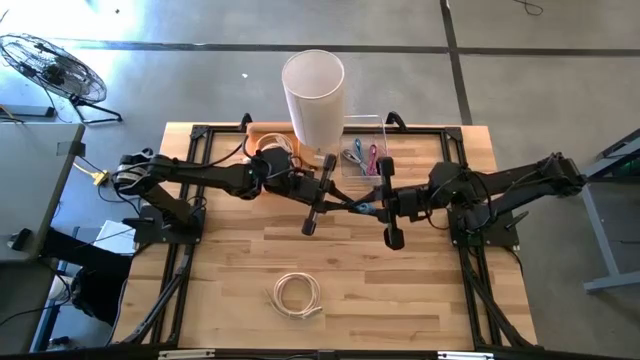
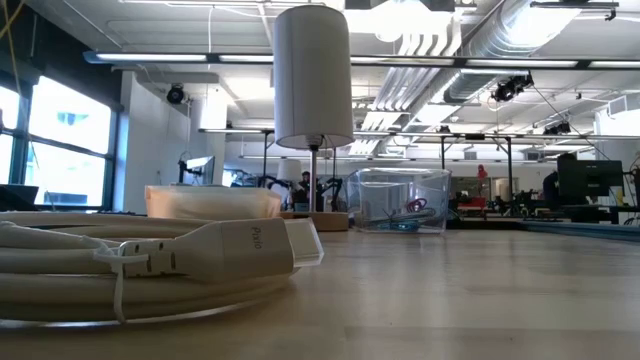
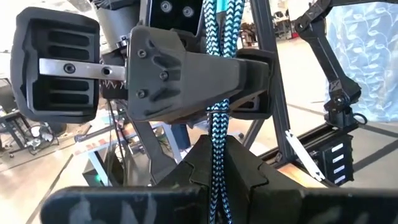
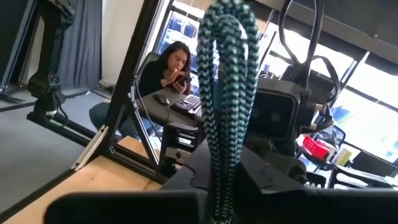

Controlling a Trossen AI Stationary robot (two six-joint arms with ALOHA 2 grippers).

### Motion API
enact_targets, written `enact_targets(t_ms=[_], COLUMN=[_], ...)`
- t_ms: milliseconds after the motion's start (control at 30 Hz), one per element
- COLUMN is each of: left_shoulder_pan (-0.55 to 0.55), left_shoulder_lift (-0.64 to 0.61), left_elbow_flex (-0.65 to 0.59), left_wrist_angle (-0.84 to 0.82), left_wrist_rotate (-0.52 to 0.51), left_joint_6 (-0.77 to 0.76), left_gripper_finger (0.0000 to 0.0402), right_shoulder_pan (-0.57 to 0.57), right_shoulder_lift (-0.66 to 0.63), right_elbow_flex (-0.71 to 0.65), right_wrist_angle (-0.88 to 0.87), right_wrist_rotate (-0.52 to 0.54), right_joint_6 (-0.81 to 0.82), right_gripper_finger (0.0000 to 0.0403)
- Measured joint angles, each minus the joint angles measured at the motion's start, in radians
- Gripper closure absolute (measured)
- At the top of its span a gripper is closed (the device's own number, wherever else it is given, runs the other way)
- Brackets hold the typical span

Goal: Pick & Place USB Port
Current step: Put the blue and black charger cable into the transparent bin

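The USB cable is a teal-and-black braided cord (image 1: 352, 205), held in the air over the middle of the table between both grippers. My left gripper (image 1: 335, 202) comes from the table's left and is shut on it. My right gripper (image 1: 368, 207) comes from the right, almost fingertip to fingertip with the left, and is also shut on it. In the left wrist view the cord (image 3: 217, 37) runs past the right gripper's body (image 3: 174, 68). In the right wrist view it stands up as a doubled loop (image 4: 224, 74). The low view shows neither gripper nor this cord. My left gripper (image 3: 216, 155) pinches two side-by-side strands of the braided cord (image 3: 216, 134) between its fingers, coming level from the table's left. The cord is lifted clear of the table and runs straight on beyond the fingertips. My right gripper (image 4: 221, 180) pinches the cord where it is folded double (image 4: 219, 158), coming level from the table's right. The bend of the loop (image 4: 227, 18) sticks out past the fingertips. The cord is clear of the table.
A coiled white cable (image 1: 297, 296) (image 2: 150, 265) lies on the wood near the table's near edge. Along the far edge stand a white cylindrical lamp (image 1: 313, 90) (image 2: 313, 75), a clear box of cords (image 1: 365, 150) (image 2: 400, 200) and a tan bowl (image 2: 212, 200). A person sits beyond the table (image 4: 168, 68).
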Motion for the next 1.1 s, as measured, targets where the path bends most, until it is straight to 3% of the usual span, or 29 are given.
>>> enact_targets(t_ms=[200, 533, 667, 767, 867, 967, 1100], left_shoulder_pan=[0.000, 0.001, 0.001, -0.001, -0.029, -0.060, -0.087], left_shoulder_lift=[0.001, -0.010, -0.039, -0.060, -0.074, -0.083, -0.094], left_elbow_flex=[0.000, 0.000, 0.000, 0.001, 0.001, 0.000, 0.000], left_wrist_angle=[-0.002, -0.011, -0.060, -0.063, -0.069, -0.109, -0.159], left_wrist_rotate=[0.040, 0.079, 0.097, 0.183, 0.228, 0.218, 0.104], left_joint_6=[-0.013, -0.083, -0.075, -0.003, 0.066, 0.154, 0.251], left_gripper_finger=[0.0382, 0.0293, 0.0275, 0.0272, 0.0271, 0.0271, 0.0271], right_shoulder_pan=[-0.001, 0.000, 0.011, -0.001, -0.063, -0.146, -0.263], right_shoulder_lift=[0.000, -0.035, -0.073, -0.113, -0.151, -0.170, -0.154], right_elbow_flex=[0.000, -0.001, -0.001, -0.001, -0.001, -0.001, 0.000], right_wrist_angle=[-0.005, -0.068, -0.169, -0.284, -0.393, -0.446, -0.464], right_wrist_rotate=[0.000, -0.004, 0.076, 0.233, 0.302, 0.262, 0.142], right_joint_6=[0.011, 0.057, 0.119, 0.275, 0.464, 0.616, 0.727], right_gripper_finger=[0.0386, 0.0386, 0.0386, 0.0386, 0.0386, 0.0386, 0.0386])
